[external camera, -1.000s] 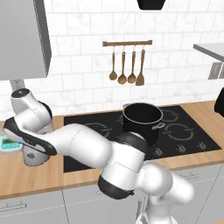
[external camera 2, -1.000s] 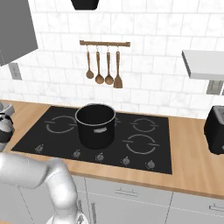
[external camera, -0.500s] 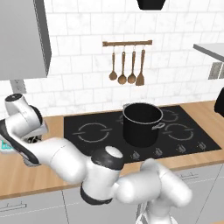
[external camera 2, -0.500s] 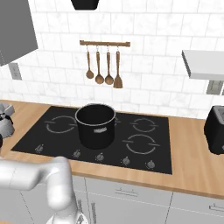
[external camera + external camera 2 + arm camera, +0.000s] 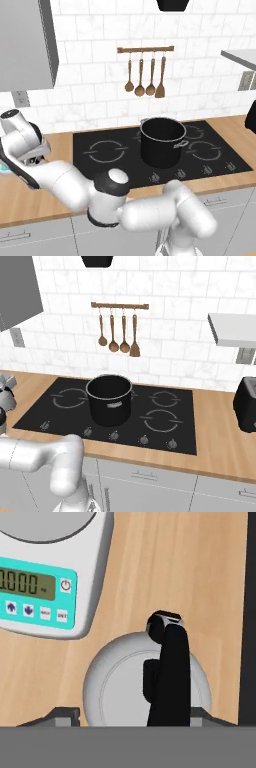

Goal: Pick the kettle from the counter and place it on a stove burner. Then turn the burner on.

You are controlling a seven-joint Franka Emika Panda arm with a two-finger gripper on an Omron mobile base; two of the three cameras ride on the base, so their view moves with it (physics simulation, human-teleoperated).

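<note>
The kettle [image 5: 125, 687], a squat silver-grey dome with a black arched handle [image 5: 170, 672], stands on the wooden counter [image 5: 165, 567] left of the black cooktop. My gripper [image 5: 132, 718] points straight down over it. The two fingertips [image 5: 62, 714] stand apart, with the handle between them and untouched. In the left base view my hand [image 5: 22, 137] hangs low at the far left and my arm hides the kettle. The nearest large stove burner [image 5: 106, 151] [image 5: 70, 398] lies bare at the cooktop's left.
A white scale with a teal panel [image 5: 45, 577] sits close beside the kettle. A big black pot [image 5: 162, 142] [image 5: 109, 400] stands mid-cooktop. Knobs [image 5: 115, 434] line the cooktop's front edge. A black toaster [image 5: 246, 403] is at the right, and wooden utensils [image 5: 145, 75] hang on the wall.
My hand has sunk lower toward the counter at the far left, and the arm's elbow has swung forward. The base views and the pot have not shifted.
</note>
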